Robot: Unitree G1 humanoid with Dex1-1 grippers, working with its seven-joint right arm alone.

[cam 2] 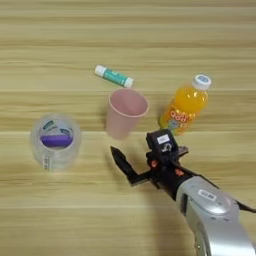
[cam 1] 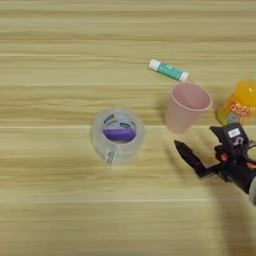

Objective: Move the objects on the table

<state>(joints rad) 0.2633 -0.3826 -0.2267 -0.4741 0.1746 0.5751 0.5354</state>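
Observation:
A pink plastic cup (cam 1: 186, 106) stands upright near the middle of the wooden table (cam 1: 50, 50). Left of it a wide roll of clear tape (cam 1: 118, 136) with a purple inner label lies flat. A small orange bottle (cam 2: 185, 107) with a white cap stands just right of the cup. My right gripper (cam 2: 137, 147) reaches in from the lower right and sits just in front of the cup and bottle. It is open, its two black fingers spread wide, with nothing between them. One fingertip (cam 2: 119, 156) points up-left below the cup.
A green and white glue stick (cam 1: 168, 70) lies on its side behind the cup. My silver forearm (cam 2: 215, 215) covers the lower right corner of the table.

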